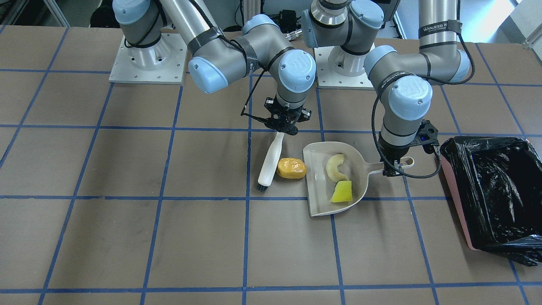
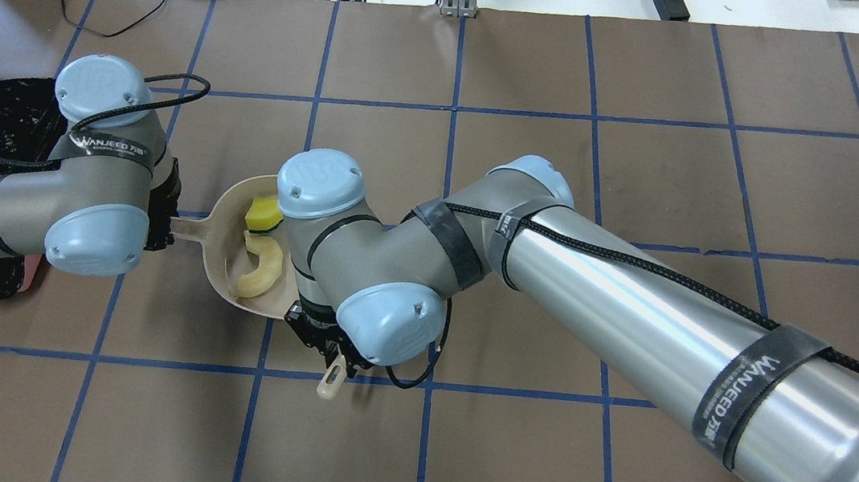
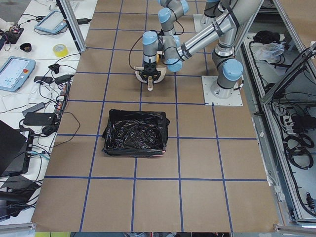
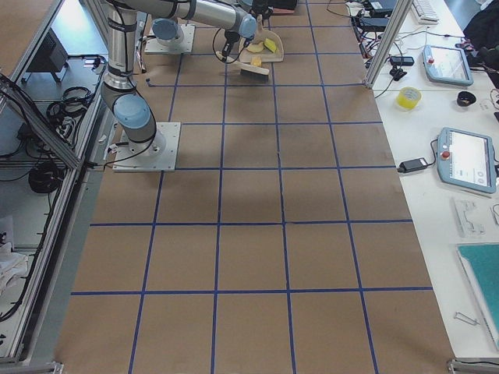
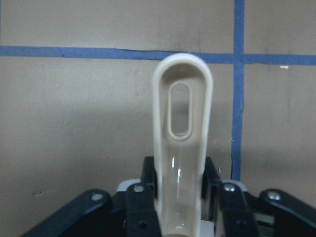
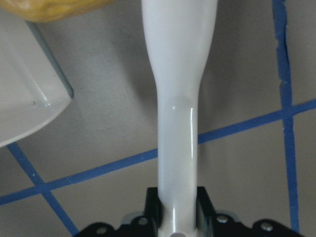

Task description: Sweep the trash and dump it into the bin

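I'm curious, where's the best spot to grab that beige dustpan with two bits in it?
By its slim handle, from above, as the left end effector grips it now. The handle sticks out flat behind the dustpan, clear of the crescent piece and yellow block, so a lift should keep it level.

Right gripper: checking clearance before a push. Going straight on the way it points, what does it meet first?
Probably the table: the right gripper points down across the brush it holds, whose bristles seem at the surface. The golden lump lies beside that line.
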